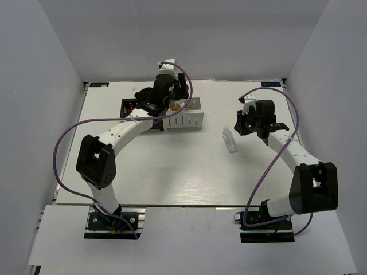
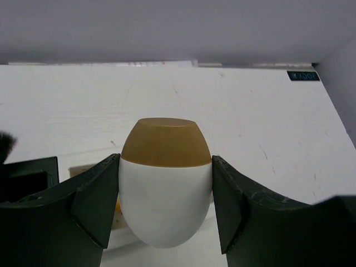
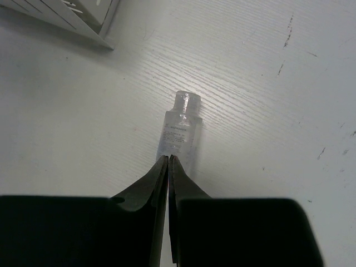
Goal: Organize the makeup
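My left gripper (image 2: 166,167) is shut on the egg-shaped sponge (image 2: 166,192), white with a tan top, both pads pressed against its sides. In the top view the left gripper (image 1: 167,98) hangs over the white compartment box (image 1: 189,119) at the back of the table. A small clear bottle (image 3: 181,130) lies on its side on the table, its cap pointing away. My right gripper (image 3: 168,159) is shut with nothing in it, its tips well above the table, off to the side of the bottle's cap end. From above, the bottle (image 1: 230,140) lies just below and left of the right gripper (image 1: 242,124).
A black compartment box (image 1: 133,107) stands against the white one's left side; its edge (image 2: 28,172) and a dark brush tip (image 2: 5,146) show in the left wrist view. Something orange (image 2: 117,207) peeks out beside the sponge. The white box's corner (image 3: 72,16) shows top left in the right wrist view.
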Controlling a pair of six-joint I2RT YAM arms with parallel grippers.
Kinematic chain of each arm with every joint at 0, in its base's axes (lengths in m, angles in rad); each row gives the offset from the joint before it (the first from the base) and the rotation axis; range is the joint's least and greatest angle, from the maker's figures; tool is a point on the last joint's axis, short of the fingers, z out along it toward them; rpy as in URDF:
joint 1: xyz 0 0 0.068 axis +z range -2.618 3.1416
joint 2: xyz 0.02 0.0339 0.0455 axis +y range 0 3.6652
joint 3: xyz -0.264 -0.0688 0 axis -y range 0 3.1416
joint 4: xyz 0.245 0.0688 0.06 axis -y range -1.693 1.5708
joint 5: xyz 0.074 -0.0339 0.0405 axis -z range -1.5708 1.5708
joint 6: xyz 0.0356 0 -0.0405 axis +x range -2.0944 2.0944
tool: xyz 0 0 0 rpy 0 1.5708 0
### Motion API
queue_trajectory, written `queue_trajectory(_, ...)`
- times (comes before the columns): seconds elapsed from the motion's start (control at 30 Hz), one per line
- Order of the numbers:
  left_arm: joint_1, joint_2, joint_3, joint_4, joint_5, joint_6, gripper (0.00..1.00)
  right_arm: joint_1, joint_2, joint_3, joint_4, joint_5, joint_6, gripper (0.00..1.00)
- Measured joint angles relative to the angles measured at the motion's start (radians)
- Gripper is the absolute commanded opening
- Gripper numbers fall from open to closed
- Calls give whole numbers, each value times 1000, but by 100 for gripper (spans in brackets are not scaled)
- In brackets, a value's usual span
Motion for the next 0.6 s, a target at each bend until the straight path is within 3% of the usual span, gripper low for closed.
queue_trajectory(0.2, 55, 63, -14, 129, -1, 8, 0, 0, -4, -9, 1, 0, 0, 9)
queue_trajectory(0.6, 75, 165, -3, 135, 2, 30, 0, -1, -14, -9, 2, 0, 0, 9)
